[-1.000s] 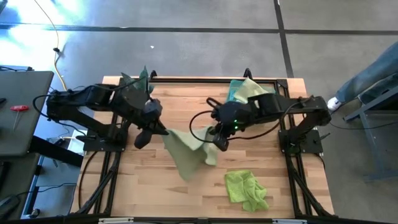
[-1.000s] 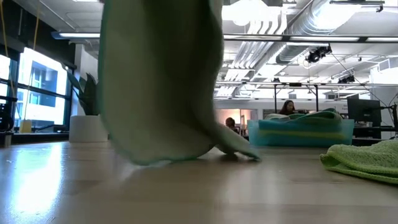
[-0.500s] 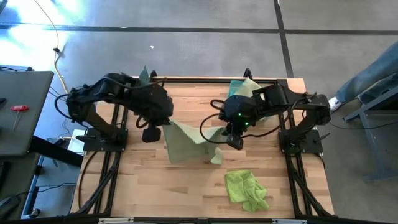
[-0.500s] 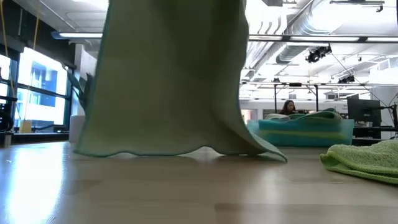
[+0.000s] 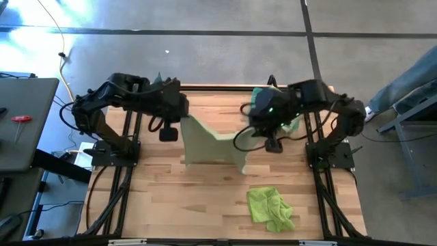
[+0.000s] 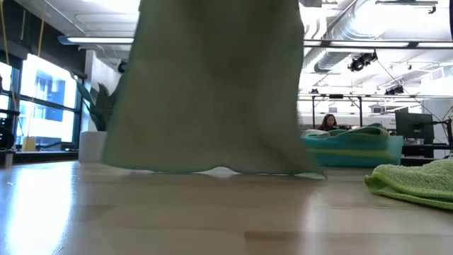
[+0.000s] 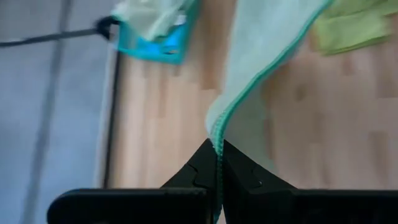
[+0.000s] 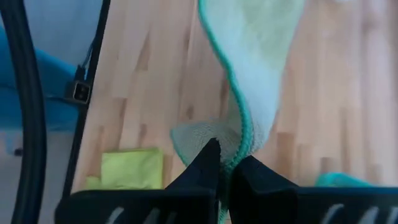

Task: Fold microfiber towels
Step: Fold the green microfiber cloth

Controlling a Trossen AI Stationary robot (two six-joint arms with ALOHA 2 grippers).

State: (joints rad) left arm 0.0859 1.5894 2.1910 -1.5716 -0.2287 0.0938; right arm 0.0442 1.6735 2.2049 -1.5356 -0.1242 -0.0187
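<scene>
We see the left gripper (image 7: pixel 217 163) pinched tight on one top corner of the pale sage green microfiber towel (image 5: pixel 213 147), its green-stitched hem running up from between the closed fingers (image 7: pixel 193 171). In the high view this gripper (image 5: pixel 171 130) sits at the towel's left upper corner. The right gripper (image 8: pixel 225 163) is likewise clamped on the opposite top corner, the cloth bunching just above its fingers (image 8: pixel 205 160); from above it (image 5: pixel 271 142) holds the towel's right edge. Between the two grippers the sage towel hangs stretched as a sheet, and in the low view its (image 6: pixel 216 92) lower hem is at or just above the wooden slatted table top (image 6: pixel 212 219); we cannot tell whether it touches.

Beyond the right gripper, toward the table's front edge, a crumpled lime green microfiber towel (image 5: pixel 271 207) lies flat, apart from the hanging one. Behind the right gripper, at the far edge, a teal plastic bin (image 6: pixel 347 150) holds stacked cloths. Behind the left arm stands a spiky green plant in a white pot (image 6: pixel 95 134). Farther off, a seated person (image 6: pixel 329 122) shows in the room.
</scene>
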